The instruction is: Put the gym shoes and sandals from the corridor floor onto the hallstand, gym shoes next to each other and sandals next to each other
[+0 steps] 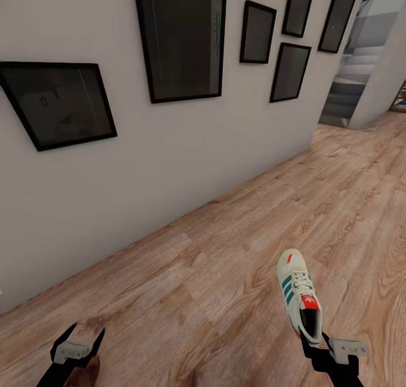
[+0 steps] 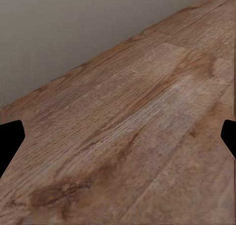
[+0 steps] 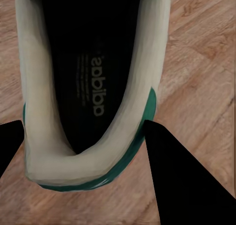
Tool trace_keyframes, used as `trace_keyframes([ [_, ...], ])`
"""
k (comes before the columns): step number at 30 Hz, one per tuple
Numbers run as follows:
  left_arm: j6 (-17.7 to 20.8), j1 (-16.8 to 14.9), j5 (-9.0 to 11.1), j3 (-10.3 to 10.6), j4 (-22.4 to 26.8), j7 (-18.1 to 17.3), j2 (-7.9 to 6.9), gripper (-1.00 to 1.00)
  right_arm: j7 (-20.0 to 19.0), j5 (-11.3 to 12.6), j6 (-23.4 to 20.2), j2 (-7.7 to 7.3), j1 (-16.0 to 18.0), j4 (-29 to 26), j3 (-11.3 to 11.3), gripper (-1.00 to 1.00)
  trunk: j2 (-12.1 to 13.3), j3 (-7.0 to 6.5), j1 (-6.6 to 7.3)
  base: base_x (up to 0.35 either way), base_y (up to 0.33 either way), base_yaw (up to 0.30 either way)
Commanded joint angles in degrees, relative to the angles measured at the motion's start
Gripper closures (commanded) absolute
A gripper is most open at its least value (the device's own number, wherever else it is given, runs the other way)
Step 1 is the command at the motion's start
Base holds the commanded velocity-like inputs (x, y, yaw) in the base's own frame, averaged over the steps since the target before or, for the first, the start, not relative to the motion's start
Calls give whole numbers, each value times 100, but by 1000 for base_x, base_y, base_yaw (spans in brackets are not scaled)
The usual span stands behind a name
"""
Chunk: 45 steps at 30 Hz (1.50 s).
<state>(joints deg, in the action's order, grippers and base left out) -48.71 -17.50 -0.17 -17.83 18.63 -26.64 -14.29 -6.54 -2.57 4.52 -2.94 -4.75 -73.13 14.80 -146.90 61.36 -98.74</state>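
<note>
Right gripper pinches 1 gym shoe by its heel | left gripper wide, empty | swing hard near the wall and your shoe slips.

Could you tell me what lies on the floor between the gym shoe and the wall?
Only bare floor separates the shoe from the wall, as the head view shows.

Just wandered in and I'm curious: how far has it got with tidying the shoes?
Nothing looks put away yet here. The right gripper holds one gym shoe by its heel above the corridor floor. The left gripper is open. Placing this shoe remains.
</note>
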Motion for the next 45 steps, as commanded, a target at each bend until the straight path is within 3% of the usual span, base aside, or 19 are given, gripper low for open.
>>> trace_keyframes([
  [1,0,0,0,0,0,0,-1,-100,3,6,0,1,0,0,-1,100,0,0,0,-224,0,0],
  [30,2,5,0,-2,0,1,-3,-100,-3,1,4,0,-4,-6,-9,100,0,3,0,-49,0,0],
  [45,2,4,0,-3,0,1,-3,-100,3,1,-2,2,-1,0,-4,100,0,100,0,0,0,0],
])
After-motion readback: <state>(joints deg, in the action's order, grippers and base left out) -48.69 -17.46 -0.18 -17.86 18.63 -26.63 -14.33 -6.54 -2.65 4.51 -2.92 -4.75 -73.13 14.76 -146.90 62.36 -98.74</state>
